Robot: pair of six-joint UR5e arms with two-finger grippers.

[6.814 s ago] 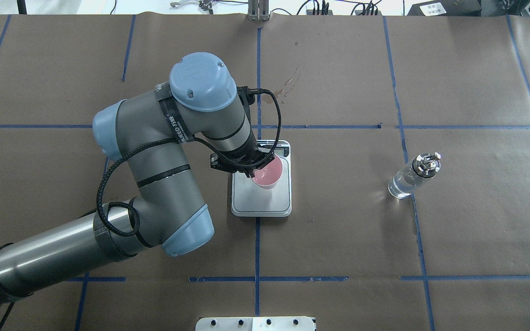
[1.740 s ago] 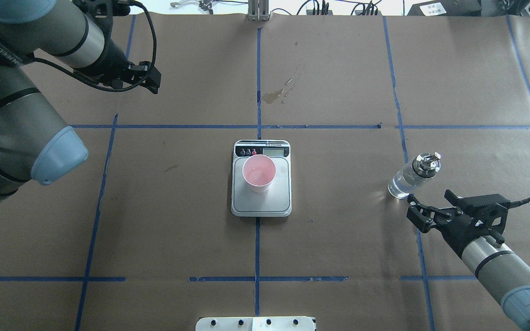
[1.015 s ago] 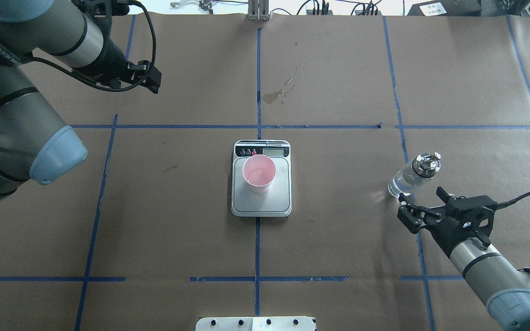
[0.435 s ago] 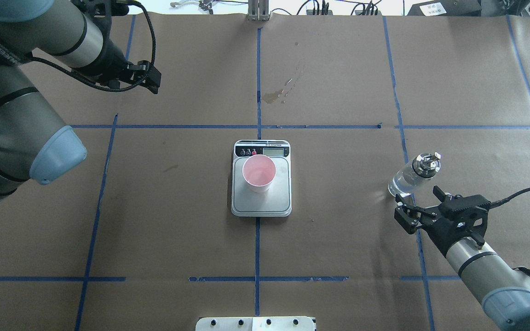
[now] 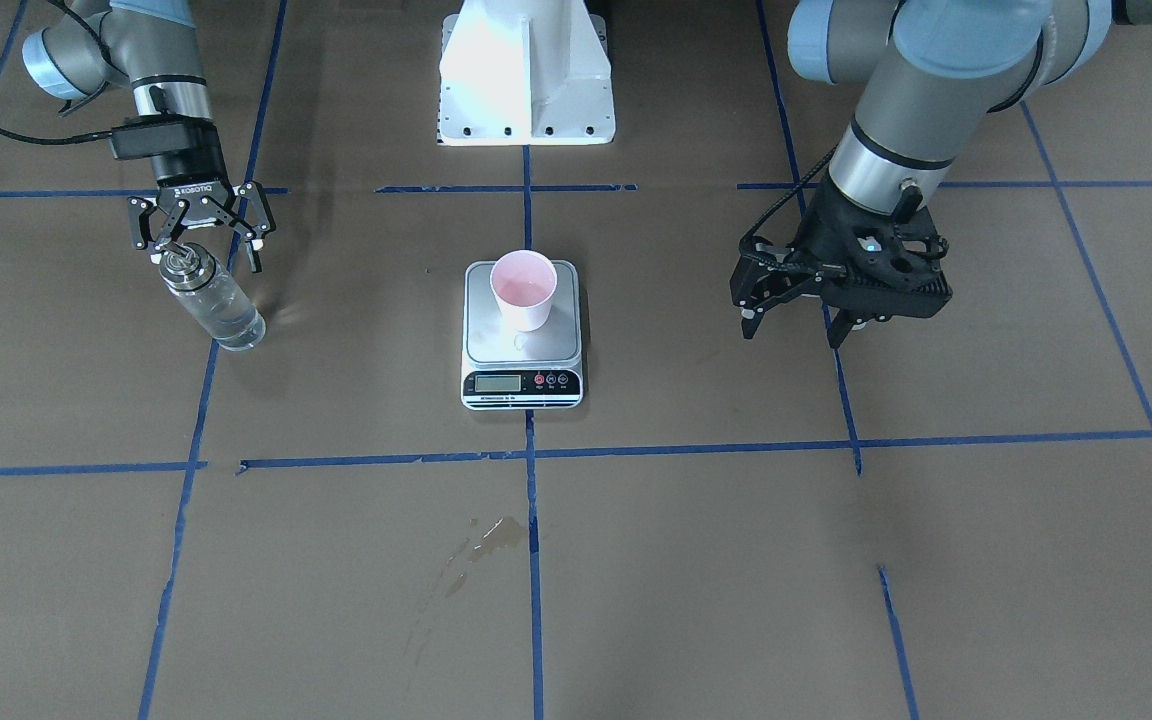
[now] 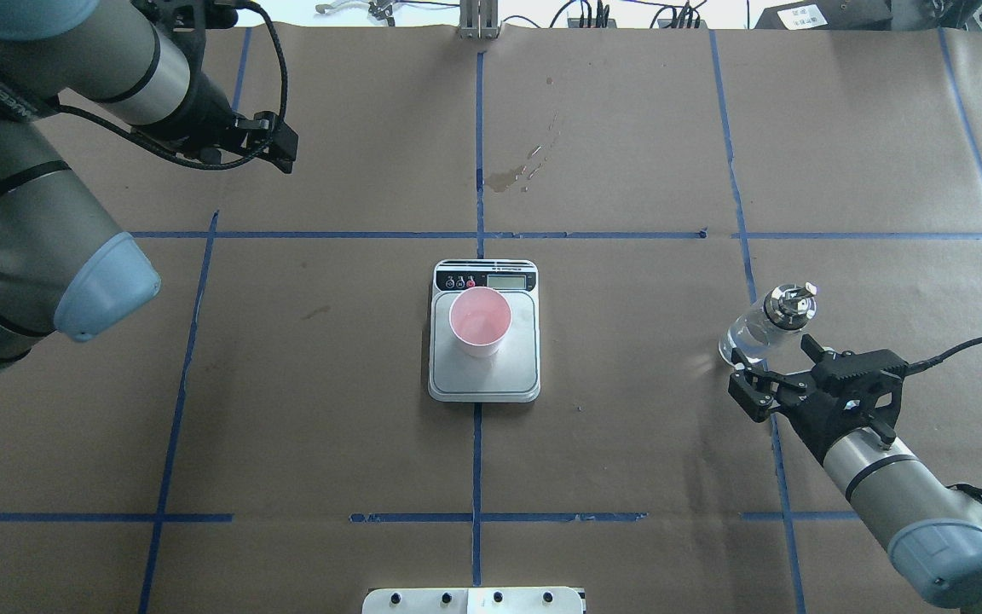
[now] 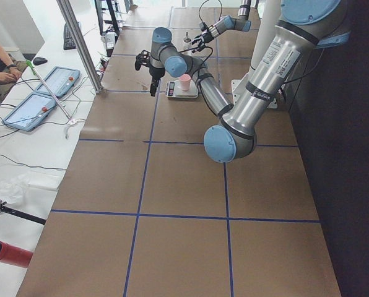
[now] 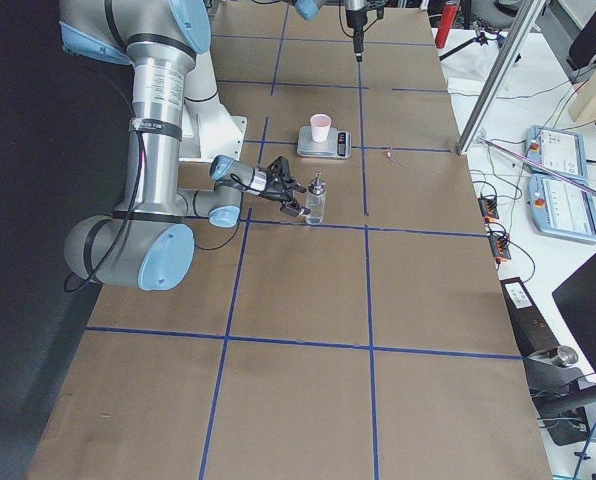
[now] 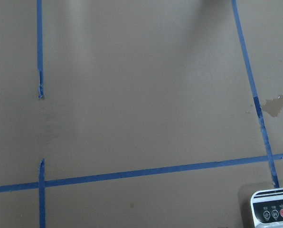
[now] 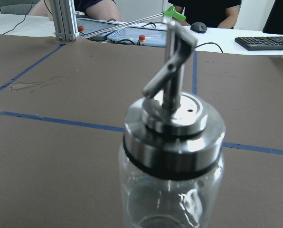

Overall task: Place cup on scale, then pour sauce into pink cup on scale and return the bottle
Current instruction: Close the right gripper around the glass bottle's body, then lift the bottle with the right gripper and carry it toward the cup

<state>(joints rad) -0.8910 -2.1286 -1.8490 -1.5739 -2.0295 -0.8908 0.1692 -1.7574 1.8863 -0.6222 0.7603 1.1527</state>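
From my seat, the bottle (image 10: 172, 190) reads as clear, glossy glass, its cap (image 10: 174, 135) polished silver metal with bright reflections. The scale (image 5: 491, 335) has a dull brushed-steel platform on smooth white plastic. The cup (image 5: 526, 290) looks matt, probably paper. The tabletop (image 6: 627, 426) is covered in matt brown paper, crossed by smooth blue tape (image 6: 476, 460).

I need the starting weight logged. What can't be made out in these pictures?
Reading on the scale: digits too small, front-facing and overhead views.
Base of the bottle: cut off by the right wrist view's bottom edge.
Liquid in the cup: too small to tell, overhead view.
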